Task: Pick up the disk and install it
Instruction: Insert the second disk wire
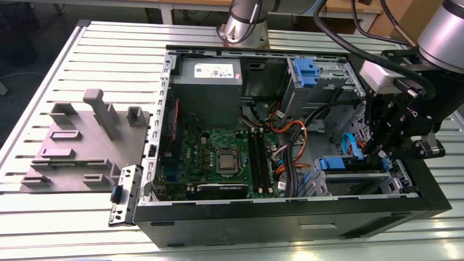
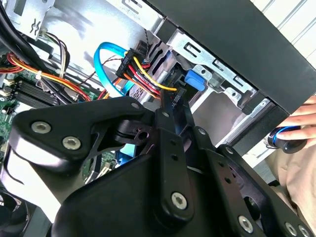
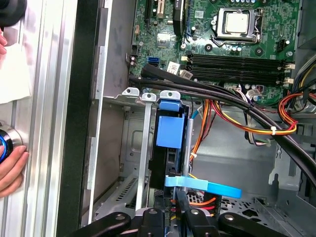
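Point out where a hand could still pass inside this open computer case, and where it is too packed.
Bare metal floor lies beyond the disk, under the orange wires. Around the gripper it is crowded: blue cable, black cable bundle, drive cage. Outside, the slatted table is bare by the grey fixture.

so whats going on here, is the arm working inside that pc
Yes. The arm's end effector is down inside the open computer case, at the drive bay near the exterior view's right. The disk in its blue carrier sits upright in a bay slot, with cables plugged in at its end next to the end effector. A person's hand rests on the table beside the case.
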`<state>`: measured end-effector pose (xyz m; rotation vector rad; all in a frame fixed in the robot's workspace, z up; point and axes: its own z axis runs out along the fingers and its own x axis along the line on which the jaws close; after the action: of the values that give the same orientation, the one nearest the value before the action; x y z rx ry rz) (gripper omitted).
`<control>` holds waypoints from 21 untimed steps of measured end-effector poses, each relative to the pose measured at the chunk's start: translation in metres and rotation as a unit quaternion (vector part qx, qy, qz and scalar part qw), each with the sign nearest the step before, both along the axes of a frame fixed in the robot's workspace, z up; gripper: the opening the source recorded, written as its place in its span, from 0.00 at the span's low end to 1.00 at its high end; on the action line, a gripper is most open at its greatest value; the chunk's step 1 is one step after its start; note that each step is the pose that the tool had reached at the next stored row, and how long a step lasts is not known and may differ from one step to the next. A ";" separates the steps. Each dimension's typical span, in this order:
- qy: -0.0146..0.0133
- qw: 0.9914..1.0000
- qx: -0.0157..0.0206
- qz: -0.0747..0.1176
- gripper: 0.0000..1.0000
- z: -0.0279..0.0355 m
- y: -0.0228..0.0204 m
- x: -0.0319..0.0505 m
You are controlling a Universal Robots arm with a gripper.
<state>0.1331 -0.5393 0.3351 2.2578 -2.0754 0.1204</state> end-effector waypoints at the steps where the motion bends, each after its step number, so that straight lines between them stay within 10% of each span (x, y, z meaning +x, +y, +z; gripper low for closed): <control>1: 0.000 1.000 0.001 0.000 0.24 -0.0001 -0.0001 0.0001; 21: 0.000 1.000 0.004 0.000 0.37 -0.0037 0.0012 0.0006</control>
<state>0.1338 -0.5382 0.3315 2.2624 -2.0796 0.1122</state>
